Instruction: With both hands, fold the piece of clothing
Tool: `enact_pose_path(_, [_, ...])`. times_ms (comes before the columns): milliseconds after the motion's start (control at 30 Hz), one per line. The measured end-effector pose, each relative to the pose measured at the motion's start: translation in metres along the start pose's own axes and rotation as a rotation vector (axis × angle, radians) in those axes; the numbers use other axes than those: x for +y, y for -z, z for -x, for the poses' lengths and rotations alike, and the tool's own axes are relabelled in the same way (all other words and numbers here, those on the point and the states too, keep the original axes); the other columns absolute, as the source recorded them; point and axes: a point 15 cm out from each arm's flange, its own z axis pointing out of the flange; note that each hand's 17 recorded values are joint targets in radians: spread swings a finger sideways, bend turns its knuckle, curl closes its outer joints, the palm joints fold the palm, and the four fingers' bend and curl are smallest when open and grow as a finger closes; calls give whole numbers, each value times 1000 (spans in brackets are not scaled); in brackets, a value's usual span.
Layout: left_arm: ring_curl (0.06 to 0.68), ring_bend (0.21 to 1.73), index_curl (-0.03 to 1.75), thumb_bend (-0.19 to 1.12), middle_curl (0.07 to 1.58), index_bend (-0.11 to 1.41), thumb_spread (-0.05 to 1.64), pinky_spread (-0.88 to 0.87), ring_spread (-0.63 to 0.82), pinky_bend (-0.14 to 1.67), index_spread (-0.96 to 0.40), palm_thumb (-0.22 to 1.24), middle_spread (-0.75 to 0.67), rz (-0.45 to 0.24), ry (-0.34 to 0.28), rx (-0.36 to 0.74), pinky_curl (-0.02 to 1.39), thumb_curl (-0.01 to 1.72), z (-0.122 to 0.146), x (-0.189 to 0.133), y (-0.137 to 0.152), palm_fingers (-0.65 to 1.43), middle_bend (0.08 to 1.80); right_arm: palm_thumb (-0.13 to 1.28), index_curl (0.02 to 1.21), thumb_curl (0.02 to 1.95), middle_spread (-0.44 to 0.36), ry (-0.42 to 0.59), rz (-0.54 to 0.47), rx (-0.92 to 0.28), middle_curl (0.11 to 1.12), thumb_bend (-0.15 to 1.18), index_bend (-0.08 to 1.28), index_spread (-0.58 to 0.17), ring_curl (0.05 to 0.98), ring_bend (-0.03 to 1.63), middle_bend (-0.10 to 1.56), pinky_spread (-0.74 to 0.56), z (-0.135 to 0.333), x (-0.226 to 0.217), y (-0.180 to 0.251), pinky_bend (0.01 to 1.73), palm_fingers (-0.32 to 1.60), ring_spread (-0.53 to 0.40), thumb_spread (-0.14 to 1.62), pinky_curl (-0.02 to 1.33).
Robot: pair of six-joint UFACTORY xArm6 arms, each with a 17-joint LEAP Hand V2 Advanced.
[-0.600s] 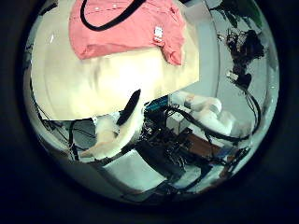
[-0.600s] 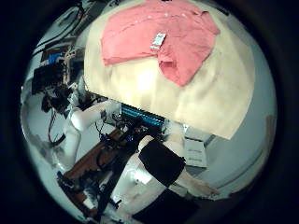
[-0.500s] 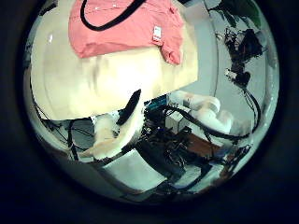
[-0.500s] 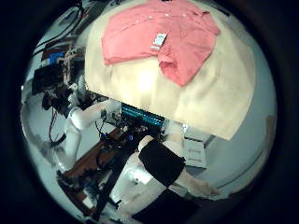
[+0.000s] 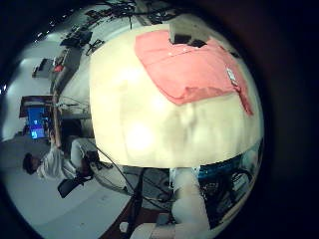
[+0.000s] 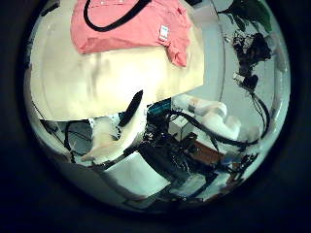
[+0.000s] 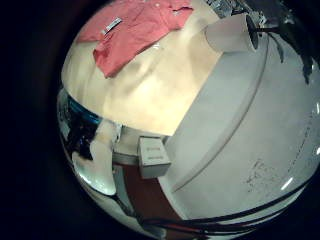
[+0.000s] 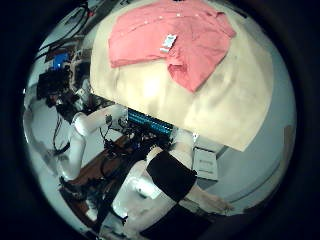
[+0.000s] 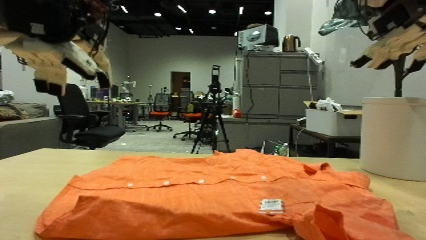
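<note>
Table: orange shirt is laid flat at 6 o'clock.
Fingers: left hand and right hand are held relaxed, pinching nothing.
Risk: uneven grips could bunch the cloth.

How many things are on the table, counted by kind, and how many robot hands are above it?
Orange shirt: 1
White label on the shirt: 1
White pot: 1
Robot hands above the table, left robot hand and right robot hand: 2
Total: 5

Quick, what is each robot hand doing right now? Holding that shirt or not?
Left hand: open, fingers relaxed, raised above the table, holding nothing.
Right hand: open, also raised, holding nothing.
The shirt lies spread on the table, untouched.
</note>
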Motion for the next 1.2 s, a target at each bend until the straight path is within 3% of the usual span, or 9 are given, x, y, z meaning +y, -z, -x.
enact_pose_path(300, [196,493,360,-27,318,173,970,171,272,360,15,261,77,-89,-105,-85,335,287,1,-54,-47,196,175,307,291,211,151,-15,3,-10,320,-14,173,-294,246,282,182,332,-2,2,-3,303,151,211,1261,317])
enact_pose_path(533, [205,515,360,-26,327,179,964,264,328,279,41,280,125,7,-179,-133,318,297,-6,-76,-90,134,204,306,305,211,195,-27,44,-27,294,-14,182,-282,245,268,173,330,-2,1,-27,321,126,211,1262,321])
enact_pose_path(633, [186,442,362,-24,324,181,964,368,418,337,53,289,137,-14,-185,-174,323,300,0,-86,-95,100,184,306,314,211,200,-34,48,-31,291,-14,190,-280,237,227,179,330,-3,-1,-37,334,111,213,1262,325])
enact_pose_path(667, [200,535,340,-20,321,128,968,296,422,343,62,302,142,-36,-183,-185,319,302,0,-88,-96,200,200,306,320,211,199,-32,59,-35,288,-14,193,-279,233,208,174,330,-2,0,-41,342,105,215,1262,326])
enact_pose_path(800, [221,587,320,-20,354,139,974,188,264,342,36,328,30,-91,-210,-212,323,306,-5,-94,-104,256,257,306,331,211,199,-31,81,-43,280,-14,194,-272,220,177,174,329,-3,-3,-50,361,88,212,1262,330])
enact_pose_path(1000, [223,594,308,-26,366,147,973,119,173,360,29,340,0,-23,-218,-214,330,305,-3,-98,-119,252,267,306,341,211,199,-33,90,-48,272,-14,192,-267,217,188,174,329,-7,-10,-52,369,86,210,1262,329])
enact_pose_path(1067, [224,588,300,-26,366,142,971,60,33,415,24,345,-24,1,-216,-213,341,307,-3,-100,-123,263,252,306,340,211,180,-33,96,-51,271,-14,184,-265,225,206,175,328,-7,-11,-53,361,98,209,1262,325])
enact_pose_path(1133, [225,588,297,-23,373,153,969,24,92,416,25,355,-19,16,-214,-212,343,308,-3,-101,-127,242,262,306,339,211,170,-30,107,-53,272,-14,182,-267,226,201,181,328,-6,-12,-56,358,100,212,1262,323])
enact_pose_path(1200, [228,594,295,-21,374,150,972,5,54,421,26,367,-15,31,-208,-212,346,310,-2,-104,-130,242,259,306,336,211,161,-28,115,-56,275,-14,177,-268,229,200,185,328,-6,-13,-58,355,104,215,1262,321])
